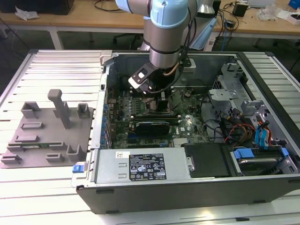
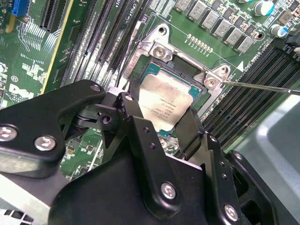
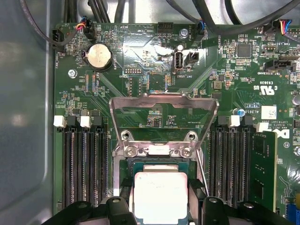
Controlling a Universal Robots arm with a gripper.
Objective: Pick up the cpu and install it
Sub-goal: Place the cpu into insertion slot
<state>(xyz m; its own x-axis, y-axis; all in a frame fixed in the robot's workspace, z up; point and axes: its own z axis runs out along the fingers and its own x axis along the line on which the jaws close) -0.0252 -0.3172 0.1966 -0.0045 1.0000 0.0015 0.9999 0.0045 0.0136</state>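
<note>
- We are seeing the robot arm reaching down into the open computer case at the upper middle of the exterior view.
- In both wrist views, the gripper is straddling the cpu, its black fingers open on either side of the chip, not yet gripping it.
- The cpu is lying in the metal-framed socket on the green motherboard; we cannot tell whether it is fully seated.
- The hinged load plate is standing open.
- Fine print is showing on the cpu's silver top, too small to make out.
- A white printed label is facing us at the lower middle of the exterior view.
- A grey fixture plate is lying outside the case at the exterior view's left.
</note>
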